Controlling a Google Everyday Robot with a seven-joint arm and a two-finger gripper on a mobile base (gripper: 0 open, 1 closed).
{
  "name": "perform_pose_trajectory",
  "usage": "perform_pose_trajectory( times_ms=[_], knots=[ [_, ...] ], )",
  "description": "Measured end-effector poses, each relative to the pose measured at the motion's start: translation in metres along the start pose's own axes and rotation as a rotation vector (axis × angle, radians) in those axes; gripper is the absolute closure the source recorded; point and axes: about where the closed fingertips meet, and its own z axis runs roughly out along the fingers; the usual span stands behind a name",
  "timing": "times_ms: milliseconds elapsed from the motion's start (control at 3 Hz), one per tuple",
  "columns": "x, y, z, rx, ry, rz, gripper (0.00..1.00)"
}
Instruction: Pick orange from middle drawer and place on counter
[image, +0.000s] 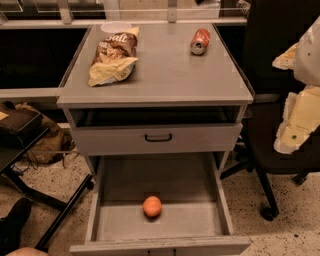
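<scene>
The orange (152, 206) lies on the bare grey floor of the pulled-out middle drawer (160, 177), near its front and slightly left of centre. The counter (170, 75) is the light-grey top of the cabinet above it. My gripper (296, 120), pale white and yellow, is at the right edge of the camera view. It hangs to the right of the cabinet above counter height, well away from the orange and holding nothing that I can see.
A chip bag (114, 55) lies on the counter's left rear and a red soda can (200, 41) on its side at the right rear. The upper drawer front (158, 137) with a black handle sits slightly out. A black office chair (272, 160) stands to the right, and a desk leg (65, 210) and a bag (45, 142) to the left.
</scene>
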Motion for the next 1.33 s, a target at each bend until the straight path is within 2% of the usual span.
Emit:
perform_pose_trajectory(
  times_ms=[333,667,1000,1333],
  knots=[
    [0.0,0.0,0.0,0.0,0.0,0.0,0.0],
    [-0.002,0.007,0.019,-0.049,-0.033,0.013,0.0],
    [-0.015,0.029,0.08,-0.162,-0.114,0.025,0.0],
    [-0.033,0.067,0.157,-0.307,-0.2,0.032,0.0]
  ],
)
